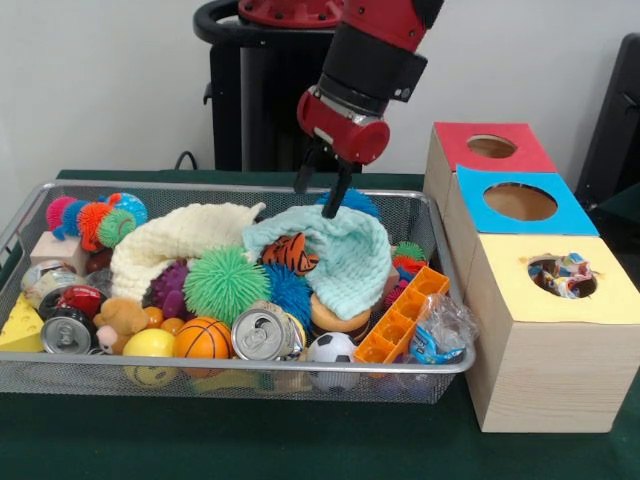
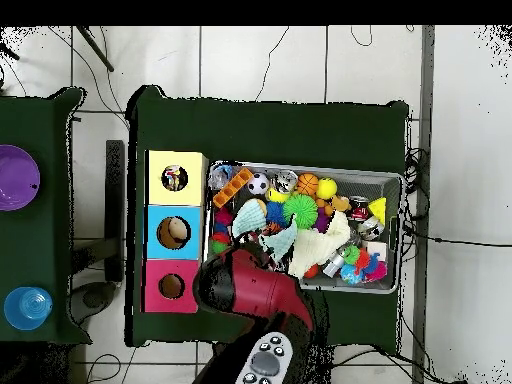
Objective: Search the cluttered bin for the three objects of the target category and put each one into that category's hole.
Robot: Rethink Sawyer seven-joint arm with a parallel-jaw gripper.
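A wire mesh bin (image 1: 250,372) (image 2: 395,180) is packed with toys, cans and cloths. My gripper (image 1: 316,200) hangs open over the bin's back middle, its tips just above a light blue cloth (image 1: 350,260) and beside a blue spiky ball (image 1: 355,203); nothing is between its fingers. A toy tiger (image 1: 290,252) lies on that cloth. Right of the bin stand three boxes with holes: red (image 1: 490,146), blue (image 1: 520,202) and yellow (image 1: 560,277). A crinkly wrapper shows in the yellow hole. In the overhead view my arm (image 2: 245,285) hides the gripper.
Also in the bin are a cream cloth (image 1: 180,240), a green spiky ball (image 1: 225,283), a drink can (image 1: 262,333), a soccer ball (image 1: 332,348), a basketball (image 1: 203,338), an orange tray (image 1: 400,315), a plastic packet (image 1: 438,330) and a cheese wedge (image 1: 22,325).
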